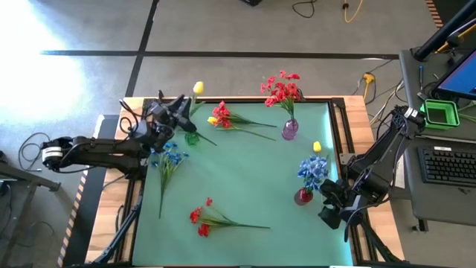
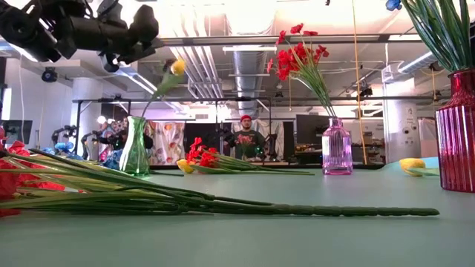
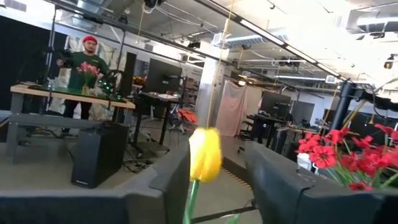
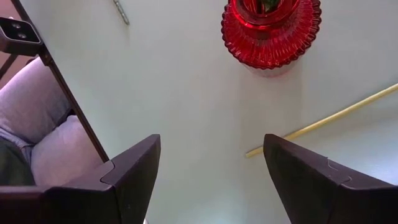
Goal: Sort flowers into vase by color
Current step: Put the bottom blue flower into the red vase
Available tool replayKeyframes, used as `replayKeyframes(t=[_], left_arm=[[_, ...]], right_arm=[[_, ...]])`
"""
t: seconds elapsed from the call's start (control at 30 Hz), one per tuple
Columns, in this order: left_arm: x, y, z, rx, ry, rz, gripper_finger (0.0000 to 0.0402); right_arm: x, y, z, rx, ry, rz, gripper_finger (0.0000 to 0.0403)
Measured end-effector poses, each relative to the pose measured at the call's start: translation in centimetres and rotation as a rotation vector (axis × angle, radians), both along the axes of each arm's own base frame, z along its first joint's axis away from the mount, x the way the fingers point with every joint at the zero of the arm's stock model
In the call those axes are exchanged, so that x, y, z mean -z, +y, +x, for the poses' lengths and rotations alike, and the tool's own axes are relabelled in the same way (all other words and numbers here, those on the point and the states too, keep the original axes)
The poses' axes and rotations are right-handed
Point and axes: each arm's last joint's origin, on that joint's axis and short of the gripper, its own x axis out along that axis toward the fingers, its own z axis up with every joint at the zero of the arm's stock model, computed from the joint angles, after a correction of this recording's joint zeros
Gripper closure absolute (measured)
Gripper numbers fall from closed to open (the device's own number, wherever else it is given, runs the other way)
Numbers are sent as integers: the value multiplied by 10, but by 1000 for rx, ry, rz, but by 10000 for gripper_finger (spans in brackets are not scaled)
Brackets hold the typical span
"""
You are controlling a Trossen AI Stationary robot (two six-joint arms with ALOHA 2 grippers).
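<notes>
A yellow tulip-like flower (image 1: 198, 88) stands in the green vase (image 1: 192, 138), its stem leaning toward the far edge. My left gripper (image 3: 217, 155) is open around that stem just below the yellow head (image 3: 204, 154). In the low view the head (image 2: 177, 67) shows above the green vase (image 2: 135, 148). Red flowers (image 1: 281, 91) stand in the purple vase (image 1: 290, 130), and blue flowers (image 1: 312, 170) in the red vase (image 1: 303, 196). My right gripper (image 4: 211, 146) hangs open above the table near the red vase (image 4: 271, 31), with nothing between its fingers. My left gripper has the yellow flower's stem (image 3: 190, 202) running close along the inner side of one finger (image 3: 168, 186), with a wide gap to the other. I cannot tell whether the stem touches that finger. The fingers come at it about level from the table's left.
Loose on the green mat lie a red-and-yellow bunch (image 1: 222, 117), blue flowers (image 1: 172, 156), red flowers (image 1: 202, 217) near the front, and a single yellow flower (image 1: 317, 147) by the red vase. A person (image 2: 246, 137) stands in the room beyond the far edge.
</notes>
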Motion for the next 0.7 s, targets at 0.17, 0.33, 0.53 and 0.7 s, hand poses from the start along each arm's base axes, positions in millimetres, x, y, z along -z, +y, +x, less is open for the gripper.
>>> replayKeyframes(t=[0.17, 0.33, 0.53, 0.7], left_arm=[[0, -4, 1, 20, 12, -3, 217], [-2, -13, 1, 78, 8, 0, 201], [-1, -44, 9, 311, 32, 24, 201], [1, -75, 17, 454, 145, -45, 201]], right_arm=[[0, 0, 0, -6, -1, -3, 124], [0, 0, 0, -9, -2, -5, 124], [0, 0, 0, -9, -2, -5, 124], [0, 0, 0, -9, -3, -5, 124]])
